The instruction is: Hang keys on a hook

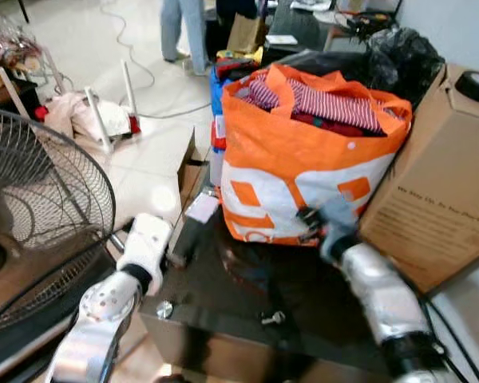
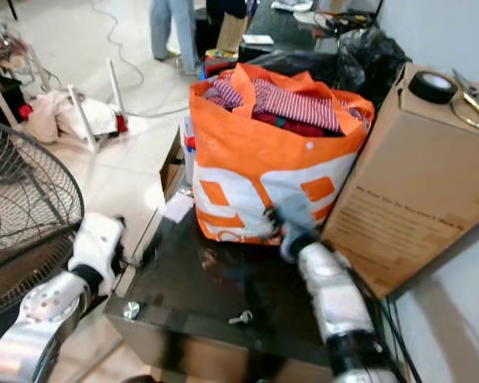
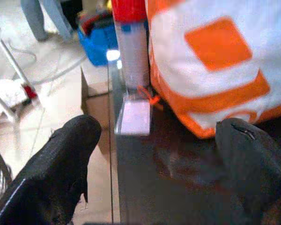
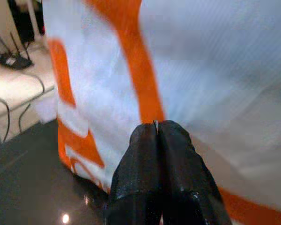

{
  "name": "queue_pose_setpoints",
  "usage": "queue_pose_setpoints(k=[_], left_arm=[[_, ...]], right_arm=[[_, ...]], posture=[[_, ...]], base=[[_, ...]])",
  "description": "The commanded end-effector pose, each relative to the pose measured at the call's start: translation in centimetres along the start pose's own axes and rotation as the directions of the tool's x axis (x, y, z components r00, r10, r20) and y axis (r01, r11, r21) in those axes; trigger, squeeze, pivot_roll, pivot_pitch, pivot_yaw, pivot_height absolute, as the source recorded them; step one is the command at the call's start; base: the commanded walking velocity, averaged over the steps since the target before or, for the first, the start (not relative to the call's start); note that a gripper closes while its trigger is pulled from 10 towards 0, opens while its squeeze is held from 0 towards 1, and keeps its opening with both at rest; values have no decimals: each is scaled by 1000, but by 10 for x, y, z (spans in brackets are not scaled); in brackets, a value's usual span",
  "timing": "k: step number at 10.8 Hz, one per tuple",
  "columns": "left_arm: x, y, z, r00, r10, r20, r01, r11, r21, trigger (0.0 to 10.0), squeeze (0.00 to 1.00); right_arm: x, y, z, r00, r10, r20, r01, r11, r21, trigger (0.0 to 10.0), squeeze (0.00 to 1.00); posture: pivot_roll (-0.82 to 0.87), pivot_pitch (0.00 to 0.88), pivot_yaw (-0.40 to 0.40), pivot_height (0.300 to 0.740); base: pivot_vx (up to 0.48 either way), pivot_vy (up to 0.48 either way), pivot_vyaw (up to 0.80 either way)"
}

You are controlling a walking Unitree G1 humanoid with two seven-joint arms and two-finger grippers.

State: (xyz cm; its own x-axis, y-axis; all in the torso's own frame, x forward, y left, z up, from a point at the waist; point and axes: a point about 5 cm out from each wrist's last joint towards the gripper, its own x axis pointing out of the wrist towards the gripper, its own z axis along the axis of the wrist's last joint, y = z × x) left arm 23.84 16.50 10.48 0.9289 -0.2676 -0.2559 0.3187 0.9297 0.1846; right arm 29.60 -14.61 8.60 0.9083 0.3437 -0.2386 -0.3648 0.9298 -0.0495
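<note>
Two silver arms reach forward from the lower edge of the head views over a dark glossy bench (image 1: 247,295). At the bench's left edge the left pincer (image 3: 154,154) is released, its two black fingers (image 3: 61,164) spread wide, with a small pale flat card (image 3: 135,117) lying on the bench between them and farther ahead. The right pincer (image 4: 157,136) is clenched, its fingertips pressed together with a thin sliver of something pinched at the very tip; what it is cannot be told, and it hovers just before the front of a large orange-and-white woven shopping bag (image 1: 303,167) stuffed with striped red-and-white clothes (image 1: 327,104). No keys can be made out for certain. Two small silver metal pieces (image 1: 273,317) lie on the bench near its front edge. Right of the bag stands a tall brown cardboard box (image 1: 439,183); at far left is a black wire fan guard (image 1: 40,191).
</note>
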Motion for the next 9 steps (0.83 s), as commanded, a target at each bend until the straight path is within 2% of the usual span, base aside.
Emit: queue_pose_setpoints(k=[1,3,4,6,7,9], left_arm=[[-1,2,8,999,26,36,-26,1000,-1,10000,125],[0,1,14,997,53,61,-53,999,-3,10000,129],[0,1,18,993,76,85,-75,997,-17,10000,129],[-3,5,17,987,135,85,-133,991,-32,10000,125],[-3,7,17,984,157,85,-155,988,-25,10000,129],[-2,9,17,980,175,90,-174,985,-21,10000,125]], right_arm=[[-6,-5,2,1000,-27,-13,27,999,20,0,0],[-14,-3,13,997,-75,32,72,995,68,0,0],[-15,-6,21,981,-165,99,160,985,59,0,0],[-21,-11,12,971,-239,24,234,965,121,0,0],[-22,-11,11,968,-251,8,245,951,189,0,0],[-19,-9,12,970,-244,11,237,953,188,0,0]], posture=[[122,0,-92,740],[117,0,-88,740],[116,0,-88,740],[127,0,-100,740],[133,0,-104,740],[128,0,-102,740]], base=[[0,0,0],[0,0,0],[0,0,0],[0,0,0],[0,0,0],[0,0,0]])
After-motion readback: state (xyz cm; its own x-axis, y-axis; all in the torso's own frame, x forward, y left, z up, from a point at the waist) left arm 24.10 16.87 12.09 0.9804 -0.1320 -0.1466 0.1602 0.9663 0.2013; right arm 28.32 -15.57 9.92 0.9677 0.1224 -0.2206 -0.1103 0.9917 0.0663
